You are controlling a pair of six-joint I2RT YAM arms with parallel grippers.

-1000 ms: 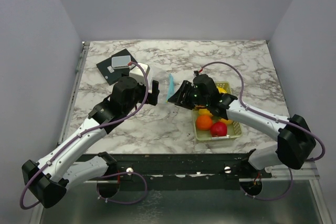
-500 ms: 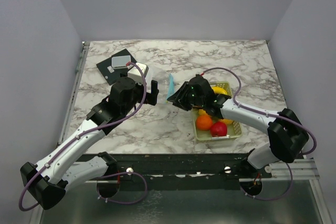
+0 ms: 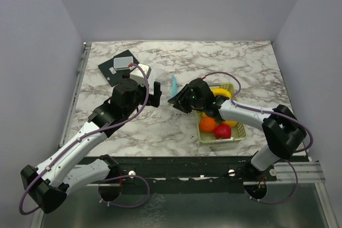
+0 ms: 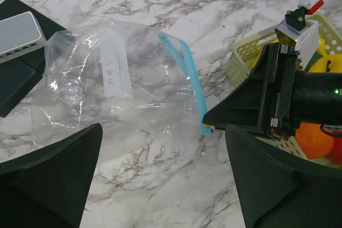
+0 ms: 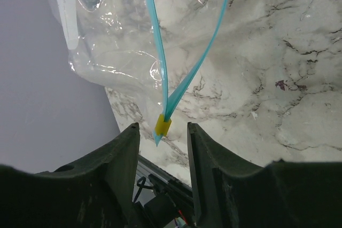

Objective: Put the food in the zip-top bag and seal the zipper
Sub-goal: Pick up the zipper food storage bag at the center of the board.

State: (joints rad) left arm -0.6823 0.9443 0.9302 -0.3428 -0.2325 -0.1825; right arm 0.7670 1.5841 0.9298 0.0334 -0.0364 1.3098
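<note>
The bag [image 4: 107, 105] lies mid-frame on the table, its zipper [image 5: 155, 52] unsealed. The right gripper [image 5: 162, 130] straddles the zipper's yellow slider [image 5: 162, 123], jaws apart. The left gripper [image 4: 163, 137] hovers wide open beside the bag. The food [image 3: 214, 124] sits in a basket [image 3: 220, 141] at lower right.
</note>
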